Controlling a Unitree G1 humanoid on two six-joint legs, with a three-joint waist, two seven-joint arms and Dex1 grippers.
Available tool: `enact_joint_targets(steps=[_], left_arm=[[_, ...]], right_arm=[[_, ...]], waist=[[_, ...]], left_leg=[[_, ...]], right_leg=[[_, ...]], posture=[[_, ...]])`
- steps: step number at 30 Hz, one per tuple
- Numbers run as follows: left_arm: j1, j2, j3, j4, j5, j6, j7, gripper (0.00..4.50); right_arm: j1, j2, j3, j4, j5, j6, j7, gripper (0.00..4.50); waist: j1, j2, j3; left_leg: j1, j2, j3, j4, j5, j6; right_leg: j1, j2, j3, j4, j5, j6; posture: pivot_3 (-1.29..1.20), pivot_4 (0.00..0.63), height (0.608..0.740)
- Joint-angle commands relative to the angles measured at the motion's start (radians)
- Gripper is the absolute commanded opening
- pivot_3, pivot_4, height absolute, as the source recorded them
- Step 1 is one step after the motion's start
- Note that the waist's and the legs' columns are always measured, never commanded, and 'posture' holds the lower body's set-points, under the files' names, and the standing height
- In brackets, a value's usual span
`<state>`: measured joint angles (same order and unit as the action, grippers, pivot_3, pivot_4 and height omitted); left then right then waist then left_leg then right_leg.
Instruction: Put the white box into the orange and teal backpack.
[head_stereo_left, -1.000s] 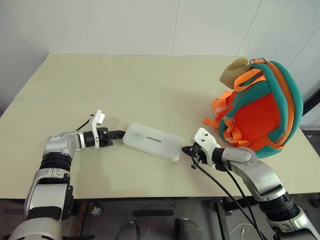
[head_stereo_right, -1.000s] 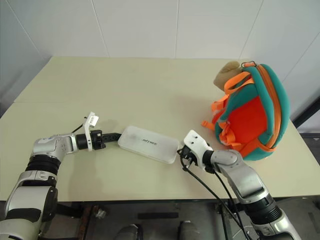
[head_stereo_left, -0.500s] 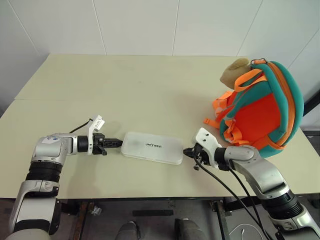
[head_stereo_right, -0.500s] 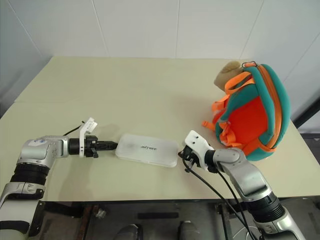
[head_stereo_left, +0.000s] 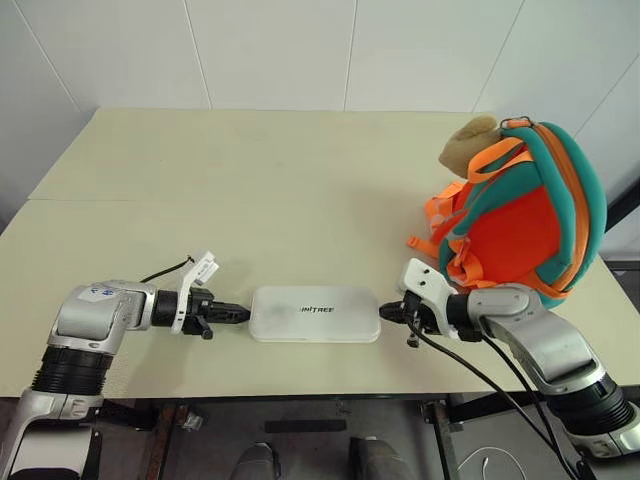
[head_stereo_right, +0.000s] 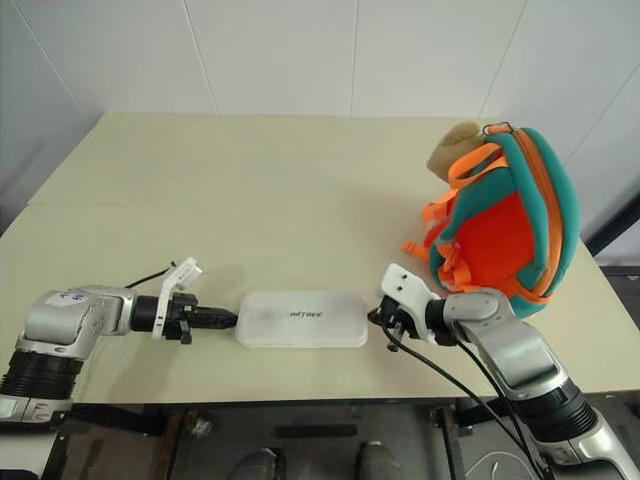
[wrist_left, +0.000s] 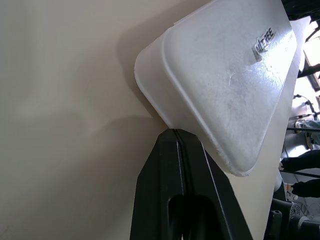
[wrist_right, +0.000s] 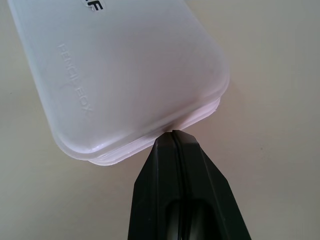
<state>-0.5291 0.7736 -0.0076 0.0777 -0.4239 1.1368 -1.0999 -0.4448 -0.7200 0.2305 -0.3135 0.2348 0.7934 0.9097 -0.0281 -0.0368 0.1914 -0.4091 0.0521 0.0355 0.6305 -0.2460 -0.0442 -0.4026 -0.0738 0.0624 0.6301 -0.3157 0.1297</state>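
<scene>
White box lay flat on the bench, near the front edge, long axis running side to side, lettering up. I had the left end effector at its left short end and the right end effector at its right short end, both with fingers pressed together, nothing between them. Wrist views showed each closed tip touching the box's rim, so I read this as a squeeze from both ends rather than a pinch: the box looked too wide for either end effector to span, hence tips used as pushers. Both arms sat low and pointed inward along the box's length, which kept the load in line. Orange and teal backpack stood upright at the right side of the bench, behind the right arm and well apart from the box, tan plush piece at its top. Couldn't tell whether its opening was unzipped. Box not yet lifted, so the task looked early. Main risk in my view: box slipping out between two small contact points once raised.
</scene>
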Motion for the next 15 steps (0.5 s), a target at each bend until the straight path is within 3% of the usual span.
enact_joint_targets(steps=[1, 9, 15], left_arm=[[0.007, -0.002, 0.003, -0.057, -0.051, 0.009, -0.004, 0.00], [0.038, 0.006, 0.066, -0.087, -0.061, -0.031, 0.050, 0.00], [0.059, -0.001, 0.189, -0.157, -0.125, -0.100, 0.079, 0.00]], right_arm=[[0.004, 0.003, 0.014, -0.059, 0.024, -0.021, 0.024, 0.02], [0.022, -0.051, -0.002, -0.032, -0.017, -0.054, 0.024, 0.02], [0.025, -0.114, -0.041, 0.003, -0.026, -0.091, 0.039, 0.02]], waist=[[0.000, 0.000, 0.000], [0.000, 0.000, 0.000], [0.000, 0.000, 0.000]], left_leg=[[0.000, 0.000, 0.000, 0.000, 0.000, 0.000], [0.000, 0.000, 0.000, 0.000, 0.000, 0.000], [0.000, 0.000, 0.000, 0.000, 0.000, 0.000]], right_leg=[[0.000, 0.000, 0.000, 0.000, 0.000, 0.000], [0.000, 0.000, 0.000, 0.000, 0.000, 0.000], [0.000, -0.001, 0.000, 0.000, 0.000, 0.000]], posture=[[0.00, 0.150, 0.740], [0.00, 0.150, 0.740], [0.00, 0.150, 0.740]])
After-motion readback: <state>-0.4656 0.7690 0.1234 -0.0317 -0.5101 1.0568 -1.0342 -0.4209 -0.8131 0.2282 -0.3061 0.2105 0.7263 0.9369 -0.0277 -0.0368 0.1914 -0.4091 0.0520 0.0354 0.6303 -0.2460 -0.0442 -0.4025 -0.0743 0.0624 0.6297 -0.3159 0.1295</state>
